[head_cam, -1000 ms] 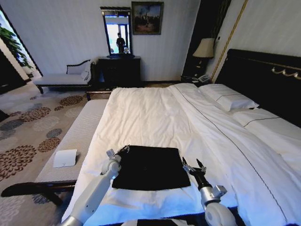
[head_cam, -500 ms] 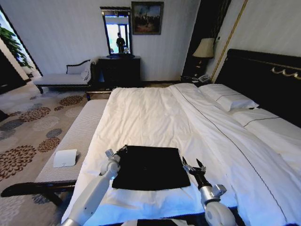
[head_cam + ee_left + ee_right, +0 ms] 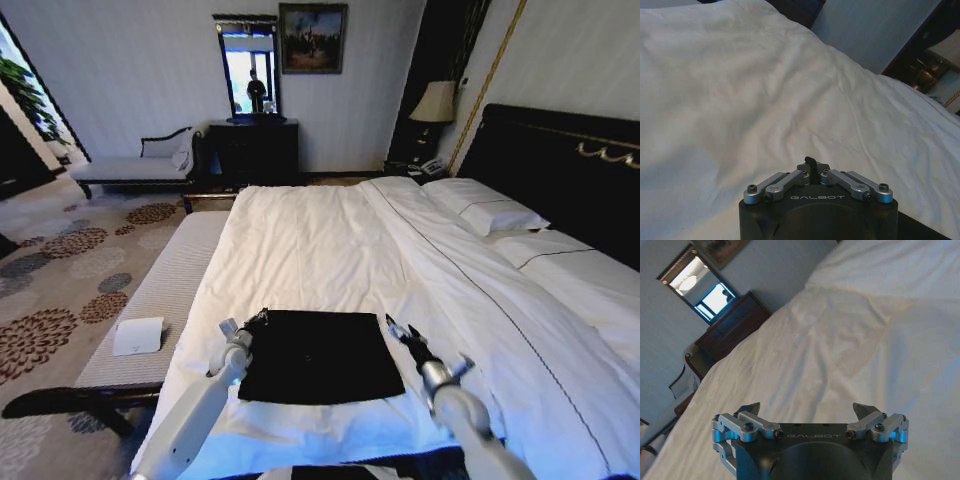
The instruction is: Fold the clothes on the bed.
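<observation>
At the near end of the bed [image 3: 330,240], on the white duvet, the clothes [image 3: 320,355] lie flat as a dark, roughly rectangular folded shape; no lettering is visible on the upper face. Left gripper [image 3: 252,322] sits at about 10 o'clock of the garment, on its far-left corner. In the left wrist view the left gripper's [image 3: 813,167] linkages are drawn together, jaws closed, with a small dark tab of fabric pinched between the tips. Right gripper [image 3: 397,329] is at about 2 o'clock of the garment, just off its far-right corner, over the duvet. The right wrist view shows its fingers [image 3: 751,410] spread wide apart, nothing between them, white bedding beyond. Grey bench [image 3: 160,300] runs along the bed's 9 o'clock side, with a white card [image 3: 138,336] resting on it.
</observation>
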Robot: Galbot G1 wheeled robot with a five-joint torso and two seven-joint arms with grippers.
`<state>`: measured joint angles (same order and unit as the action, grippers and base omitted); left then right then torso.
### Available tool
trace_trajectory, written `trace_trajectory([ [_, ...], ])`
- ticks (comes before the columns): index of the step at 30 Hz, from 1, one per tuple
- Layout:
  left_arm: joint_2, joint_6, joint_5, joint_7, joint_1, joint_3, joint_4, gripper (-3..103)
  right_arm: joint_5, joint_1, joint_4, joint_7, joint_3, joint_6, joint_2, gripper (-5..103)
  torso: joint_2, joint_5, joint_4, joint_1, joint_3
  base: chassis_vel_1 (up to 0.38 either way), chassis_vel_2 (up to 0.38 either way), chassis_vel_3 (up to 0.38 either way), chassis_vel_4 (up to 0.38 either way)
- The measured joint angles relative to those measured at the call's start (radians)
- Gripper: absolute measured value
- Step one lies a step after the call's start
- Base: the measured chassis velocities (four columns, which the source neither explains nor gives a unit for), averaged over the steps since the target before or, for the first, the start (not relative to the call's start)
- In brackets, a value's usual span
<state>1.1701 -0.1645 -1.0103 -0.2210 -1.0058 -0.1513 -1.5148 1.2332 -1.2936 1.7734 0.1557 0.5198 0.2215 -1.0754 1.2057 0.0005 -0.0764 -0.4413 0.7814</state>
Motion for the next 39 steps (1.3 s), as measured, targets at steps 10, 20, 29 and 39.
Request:
trace_trajectory([
  [10,0.012,-0.001,0.000,-0.002,0.028,0.034,0.011,4,0.038,0.163,-0.239,-0.027,-0.065,0.069,0.003,100,0.000,-0.0002,-0.0006,0.000,0.000,0.000,0.000,0.000,0.000],
  [20,0.005,-0.001,0.000,-0.006,0.025,0.039,0.002,4,0.028,0.226,-0.347,-0.052,-0.104,0.084,-0.057,100,0.000,-0.0007,-0.0007,0.000,0.000,0.000,0.000,0.000,0.000],
  [29,-0.006,-0.002,-0.001,-0.008,0.022,0.036,-0.005,4,-0.012,0.255,-0.366,-0.055,-0.135,0.075,-0.094,96,0.000,-0.0007,-0.0006,0.000,0.000,0.000,0.000,0.000,0.000],
  [39,-0.004,-0.002,0.002,-0.012,0.025,0.035,-0.013,4,-0.058,0.261,-0.392,-0.068,-0.146,0.051,-0.096,61,0.000,-0.0006,-0.0007,0.000,0.000,0.000,0.000,0.000,0.000],
])
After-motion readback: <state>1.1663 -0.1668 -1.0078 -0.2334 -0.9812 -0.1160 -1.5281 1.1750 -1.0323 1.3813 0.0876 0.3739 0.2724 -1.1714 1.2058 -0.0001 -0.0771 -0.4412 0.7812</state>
